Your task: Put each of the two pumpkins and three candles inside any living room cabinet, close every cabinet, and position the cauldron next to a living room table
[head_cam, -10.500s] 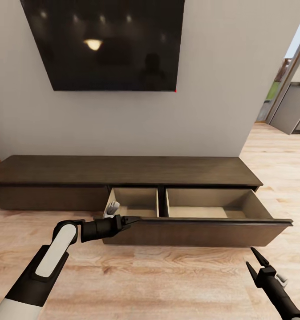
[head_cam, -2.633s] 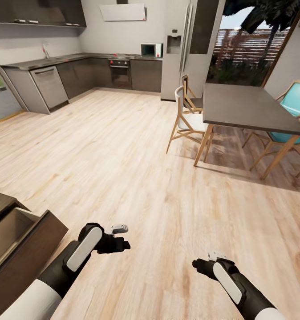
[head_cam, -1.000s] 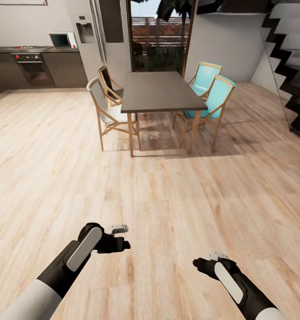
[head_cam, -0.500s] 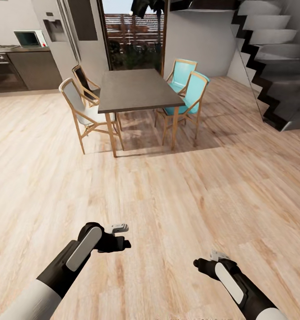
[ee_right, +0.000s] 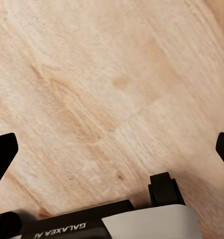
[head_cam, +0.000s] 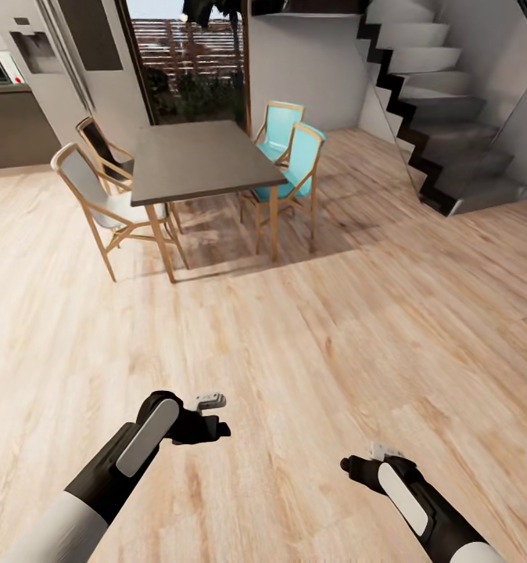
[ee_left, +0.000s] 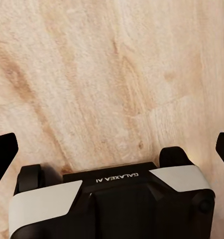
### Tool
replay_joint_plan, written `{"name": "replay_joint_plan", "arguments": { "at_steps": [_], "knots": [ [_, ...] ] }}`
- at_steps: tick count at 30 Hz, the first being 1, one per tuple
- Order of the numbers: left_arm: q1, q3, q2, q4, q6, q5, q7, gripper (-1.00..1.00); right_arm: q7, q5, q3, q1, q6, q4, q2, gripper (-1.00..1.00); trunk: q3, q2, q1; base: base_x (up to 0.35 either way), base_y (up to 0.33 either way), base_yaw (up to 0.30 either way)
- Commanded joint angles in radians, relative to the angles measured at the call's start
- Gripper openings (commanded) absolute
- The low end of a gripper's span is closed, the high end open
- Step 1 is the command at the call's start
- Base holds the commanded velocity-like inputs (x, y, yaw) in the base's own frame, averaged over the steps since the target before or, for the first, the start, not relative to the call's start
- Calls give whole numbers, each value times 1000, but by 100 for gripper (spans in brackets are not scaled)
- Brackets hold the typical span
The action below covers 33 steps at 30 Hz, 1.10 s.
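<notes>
Two black grippers, left gripper and right gripper, hung wide open and empty over pale wood plank floor. No pumpkin, candle or cauldron visible. Risk: clipping the far grey-topped dining table or teal chairs.

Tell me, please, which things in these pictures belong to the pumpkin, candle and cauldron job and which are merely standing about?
Belonging to the job:
- left gripper, open, over the floor
- right gripper, open, over the floor

Just standing about:
- dining table
- two turquoise chairs
- one pale chair and one dark chair
- staircase
- wooden floor
</notes>
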<state>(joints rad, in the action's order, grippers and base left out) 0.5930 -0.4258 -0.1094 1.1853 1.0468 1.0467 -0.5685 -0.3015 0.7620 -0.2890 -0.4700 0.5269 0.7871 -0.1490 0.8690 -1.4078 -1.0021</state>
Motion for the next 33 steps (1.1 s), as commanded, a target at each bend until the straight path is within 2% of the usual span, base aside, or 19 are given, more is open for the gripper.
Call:
{"name": "replay_joint_plan", "arguments": {
  "at_steps": [1, 7, 13, 25, 33],
  "knots": [
    [1, -2, -1, 0, 0, 11, -10, 100, -10, 11, -6, -1, 1, 1, -1, 100, -2, 7, 4, 0, 0, -281],
    [1, -2, -1, -5, 0, 12, -10, 100, -10, 11, -2, -1, -1, 1, -1, 100, -23, 49, 27, 0, 0, -274],
    [1, -1, -2, -6, 0, 13, -5, 100, -10, 9, 3, 0, -54, 1, -1, 100, -49, 91, 50, 0, 0, -225],
    [1, -1, -1, -5, 0, 15, -2, 100, -10, 10, 4, 1, -65, 1, 0, 100, -103, 175, 96, 0, 0, -177],
    [1, -1, -1, -2, 0, 14, -3, 100, -10, 10, 3, 1, -66, 1, 0, 100, -114, 175, 96, 4, 0, -141]
  ]
}}
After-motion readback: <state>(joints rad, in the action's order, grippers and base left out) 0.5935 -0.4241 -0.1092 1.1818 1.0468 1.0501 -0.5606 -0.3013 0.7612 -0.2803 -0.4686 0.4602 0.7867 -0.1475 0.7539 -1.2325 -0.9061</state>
